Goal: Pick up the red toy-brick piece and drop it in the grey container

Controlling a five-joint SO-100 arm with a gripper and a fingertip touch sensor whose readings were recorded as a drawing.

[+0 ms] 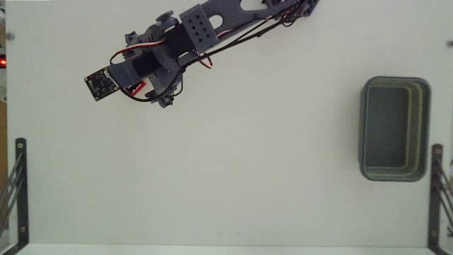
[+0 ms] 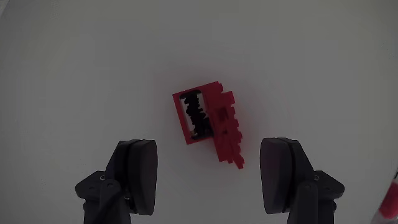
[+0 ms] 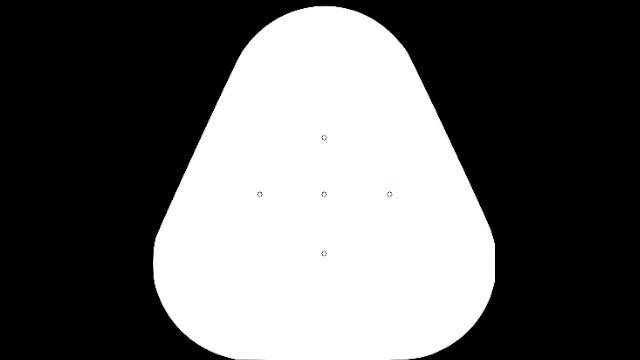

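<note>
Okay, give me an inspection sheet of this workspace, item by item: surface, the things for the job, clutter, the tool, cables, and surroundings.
Surface: plain white table, bare where visible.
Job's things: the red toy-brick piece lies on the table in the wrist view, just ahead of the tool's fingers; in the fixed view only a red sliver shows under the arm. The grey container sits at the right edge of the fixed view, empty as far as can be seen.
Clutter: nothing seen.
Tool: the tool is open, fingers apart on either side of the brick, not touching it.
Cables: black and red wires run along the arm.
Surroundings: dark metal brackets at the table's lower left and right edges.
</note>
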